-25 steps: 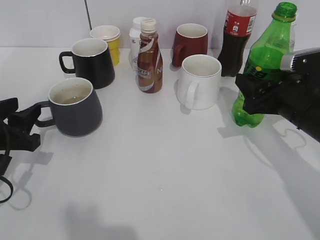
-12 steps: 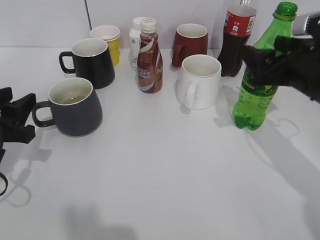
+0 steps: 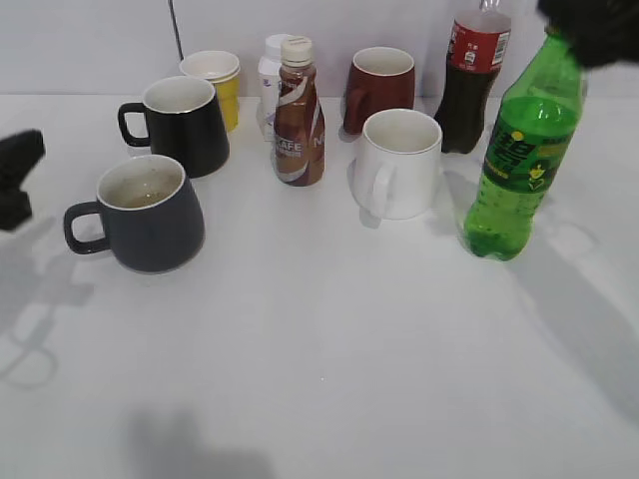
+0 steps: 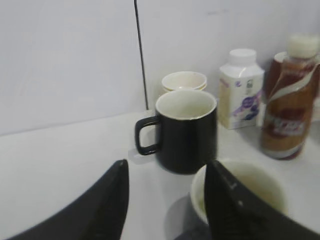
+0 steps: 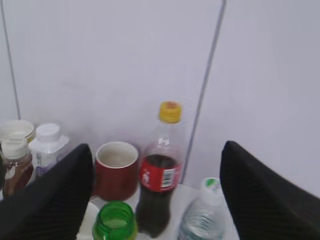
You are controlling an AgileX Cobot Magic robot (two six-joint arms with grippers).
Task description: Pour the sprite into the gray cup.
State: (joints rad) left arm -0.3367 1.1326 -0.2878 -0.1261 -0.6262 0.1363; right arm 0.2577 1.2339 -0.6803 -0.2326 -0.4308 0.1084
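The sprite point(image 3: 519, 170), a tall green bottle with a green cap, stands upright on the table at the right. Its cap shows in the right wrist view point(image 5: 116, 222). My right gripper point(image 3: 597, 28) is open and empty, above the bottle's top; the right wrist view point(image 5: 157, 150) shows its fingers spread wide. The gray cup point(image 3: 152, 215) stands at the left, handle pointing left, cream inside. My left gripper point(image 3: 18, 172) is open and empty, off to the left of the cup. In the left wrist view point(image 4: 167, 197) the cup's rim point(image 4: 242, 192) lies by the right finger.
A black mug point(image 3: 185, 125), a yellow cup point(image 3: 215, 80), a white carton point(image 3: 272, 75), a brown coffee bottle point(image 3: 299, 115), a red mug point(image 3: 381, 88), a white mug point(image 3: 397, 165) and a cola bottle point(image 3: 474, 75) stand behind. A clear water bottle point(image 5: 207, 215) stands beside the cola.
My right gripper has let go of the sprite and risen above it; the bottle went from tilted to upright. My left gripper has drawn back left and up, away from the gray cup's handle.
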